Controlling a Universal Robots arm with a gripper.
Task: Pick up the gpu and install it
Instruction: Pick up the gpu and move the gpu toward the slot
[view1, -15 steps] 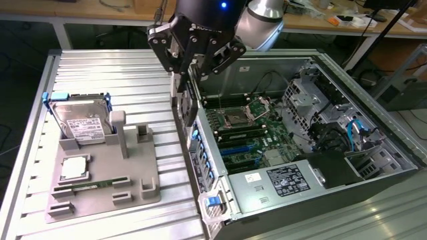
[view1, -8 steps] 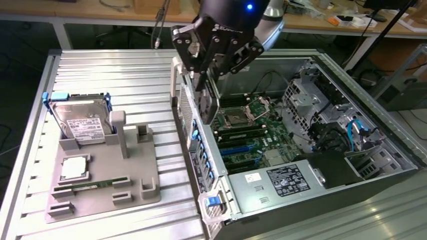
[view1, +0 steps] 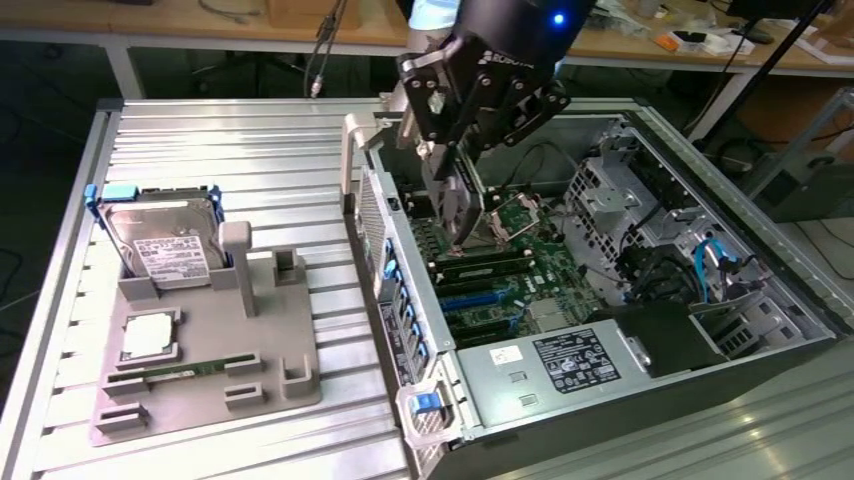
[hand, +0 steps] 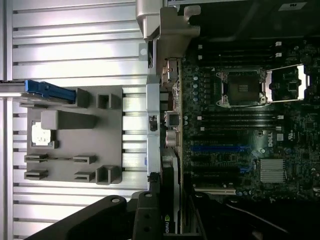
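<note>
Pincer (view1: 449, 150) clamped on gpu (view1: 455, 205). Card hangs on edge inside open case (view1: 667, 395), over motherboard (view1: 521, 290), close to rear wall (view1: 378, 215). Looks not yet seated.

Risks:
- card edge out of line with blue slot (hand: 217, 148), so it jams on nearby parts
- bracket snags rear wall
- card tilts or slips in grip under push
- hard press bends board

Holder (view1: 200, 370) on desk (view1: 240, 140) well apart, no hazard.

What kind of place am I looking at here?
Probably a robotics lab or workshop: a robot gripper holds a graphics card over an open computer case on a ribbed metal table, with cluttered workbenches behind.
</note>
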